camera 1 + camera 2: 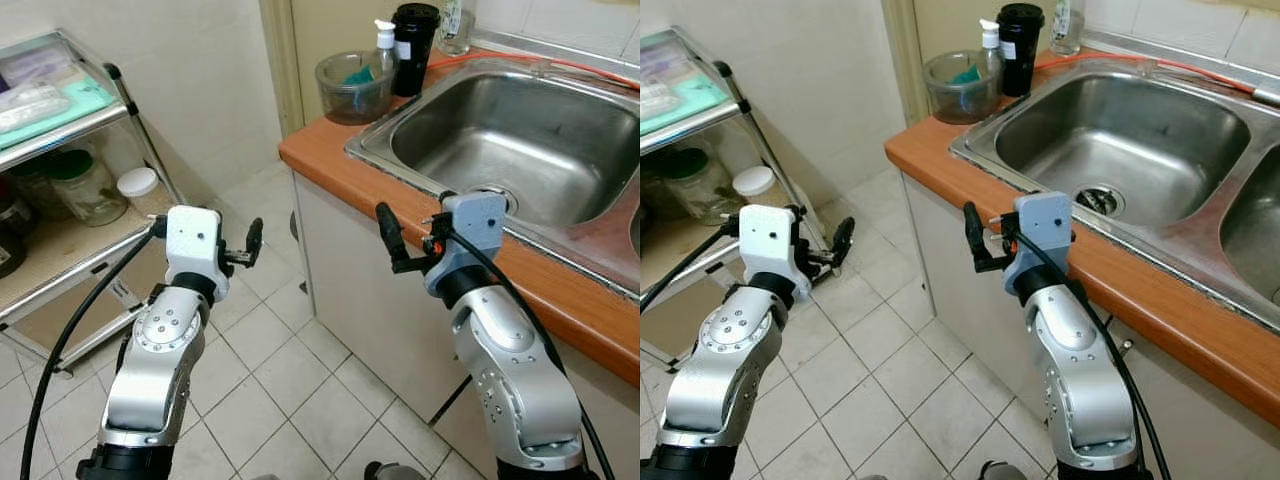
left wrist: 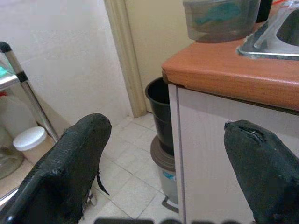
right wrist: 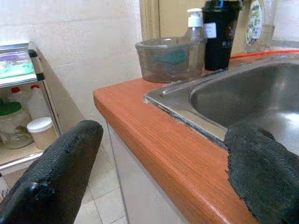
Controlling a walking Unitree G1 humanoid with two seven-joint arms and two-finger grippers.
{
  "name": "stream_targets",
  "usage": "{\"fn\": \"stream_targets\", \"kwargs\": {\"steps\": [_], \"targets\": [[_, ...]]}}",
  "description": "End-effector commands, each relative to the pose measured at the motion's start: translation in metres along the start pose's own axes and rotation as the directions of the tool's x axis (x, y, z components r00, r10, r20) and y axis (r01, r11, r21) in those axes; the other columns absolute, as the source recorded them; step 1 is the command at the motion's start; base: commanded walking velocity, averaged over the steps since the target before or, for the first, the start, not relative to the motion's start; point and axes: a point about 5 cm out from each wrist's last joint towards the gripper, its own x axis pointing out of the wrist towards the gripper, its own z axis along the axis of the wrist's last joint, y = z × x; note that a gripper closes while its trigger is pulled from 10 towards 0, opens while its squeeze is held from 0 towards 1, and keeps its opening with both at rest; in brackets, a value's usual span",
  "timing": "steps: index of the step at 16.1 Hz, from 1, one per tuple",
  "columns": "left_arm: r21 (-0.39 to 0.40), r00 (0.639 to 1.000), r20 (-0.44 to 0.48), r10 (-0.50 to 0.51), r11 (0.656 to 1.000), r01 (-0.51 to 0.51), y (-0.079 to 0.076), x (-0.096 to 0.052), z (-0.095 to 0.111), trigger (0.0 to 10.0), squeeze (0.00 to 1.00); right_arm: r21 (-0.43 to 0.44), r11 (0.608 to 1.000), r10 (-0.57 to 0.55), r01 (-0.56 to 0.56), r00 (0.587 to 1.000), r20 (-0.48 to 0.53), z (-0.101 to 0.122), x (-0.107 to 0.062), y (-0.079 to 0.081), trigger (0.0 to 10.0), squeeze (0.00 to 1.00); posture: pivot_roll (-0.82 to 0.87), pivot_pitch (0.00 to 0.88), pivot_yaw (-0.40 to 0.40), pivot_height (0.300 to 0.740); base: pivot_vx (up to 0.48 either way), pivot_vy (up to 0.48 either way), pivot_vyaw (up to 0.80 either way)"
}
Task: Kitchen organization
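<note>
You have both arms raised, carrying nothing. Left gripper (image 1: 240, 252) hangs over the floor, fingers wide; right gripper (image 1: 400, 243) sits at the counter (image 1: 330, 160) edge, fingers wide, facing 1 bowl (image 1: 353, 88) beside the sink (image 1: 500, 130), likely approach.

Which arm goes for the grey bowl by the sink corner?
Right, probably. The right pincer is open at the counter edge, facing the grey bowl along the worktop. The left pincer, also open, hangs over the floor tiles toward the shelf rack.
</note>
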Motion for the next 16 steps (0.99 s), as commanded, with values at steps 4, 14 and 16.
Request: {"fn": "stream_targets", "kwargs": {"steps": [4, 14, 16], "targets": [[-0.004, 1.000, -0.004, -0.003, 1.000, 0.003, 0.001, -0.004, 0.002, 10.0, 0.00, -0.066, 0.998, -0.008, 0.009, 1.000, 0.012, 0.003, 0.000, 0.000, 10.0, 1.00, -0.11, 0.000, 0.105, 0.740, 0.000, 0.000, -0.80], [0.069, 0.999, -0.028, 0.041, 0.997, -0.039, 0.007, -0.004, -0.001, 10.0, 0.00, -0.130, 0.990, -0.063, 0.058, 0.997, -0.041, -0.003, 0.007, -0.015, 10.0, 1.00, -0.09, 0.000, 0.071, 0.740, 0.000, 0.000, -0.72], [0.049, 0.999, -0.026, 0.043, 0.998, -0.042, 0.007, -0.004, 0.000, 10.0, 0.00, -0.068, 0.994, -0.093, 0.090, 0.995, -0.046, -0.003, 0.009, -0.019, 10.0, 1.00, -0.08, 0.000, 0.060, 0.740, 0.000, 0.000, 0.00]]}}
